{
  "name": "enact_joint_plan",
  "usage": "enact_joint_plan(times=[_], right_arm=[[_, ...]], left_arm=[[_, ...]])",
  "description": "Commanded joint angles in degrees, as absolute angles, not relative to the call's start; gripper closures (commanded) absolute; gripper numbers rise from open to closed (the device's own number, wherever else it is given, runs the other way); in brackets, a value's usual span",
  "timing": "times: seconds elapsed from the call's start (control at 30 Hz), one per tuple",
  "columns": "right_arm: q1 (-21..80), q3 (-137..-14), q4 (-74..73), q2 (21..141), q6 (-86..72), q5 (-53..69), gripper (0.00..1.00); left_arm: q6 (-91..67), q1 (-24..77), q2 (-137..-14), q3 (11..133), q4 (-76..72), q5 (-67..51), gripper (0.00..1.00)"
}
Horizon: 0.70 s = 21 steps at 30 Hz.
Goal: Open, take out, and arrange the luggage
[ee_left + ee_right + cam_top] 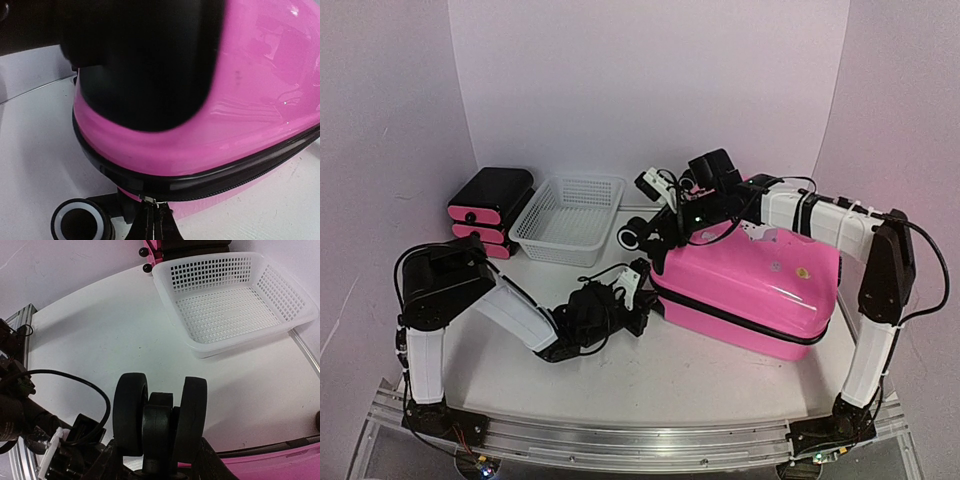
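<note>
The luggage [750,285] is a glossy pink hard-shell suitcase lying flat on the right of the table, its black zipper band [225,175] closed all round. My left gripper [153,212] is at its left end, low by the table. The jaws are shut on the small metal zipper pull [150,201], with a black wheel [80,222] just to the left. My right gripper [160,452] reaches over the case's far left corner and is shut on the black twin wheel [160,420], one finger [107,462] against each outer side.
A white mesh basket [570,218] stands at the back centre-left. A small black drawer unit with pink fronts [485,208] sits to its left. White walls close in the back and both sides. A black cable [75,380] loops off my left arm below the wheel.
</note>
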<state>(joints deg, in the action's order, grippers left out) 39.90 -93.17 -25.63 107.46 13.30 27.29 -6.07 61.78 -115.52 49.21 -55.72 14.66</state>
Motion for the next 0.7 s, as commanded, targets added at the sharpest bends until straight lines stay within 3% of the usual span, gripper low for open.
enact_joint_plan(times=[0.0,0.4,0.67], right_arm=[[39.6,-92.8,-26.2,106.8,8.3,42.0,1.0],[39.6,-92.0,-32.5,105.8,9.4,49.4,1.0],[39.6,-88.5,-34.7,100.9,8.7,52.3,1.0]], left_arm=[[-6.8,53.7,-112.3,49.8,-49.4,14.0,1.0],[-10.2,40.4,-116.1,59.5,-43.9,-21.1,1.0],[-16.9,41.3,-116.0,59.0,-44.0,-26.8,1.0]])
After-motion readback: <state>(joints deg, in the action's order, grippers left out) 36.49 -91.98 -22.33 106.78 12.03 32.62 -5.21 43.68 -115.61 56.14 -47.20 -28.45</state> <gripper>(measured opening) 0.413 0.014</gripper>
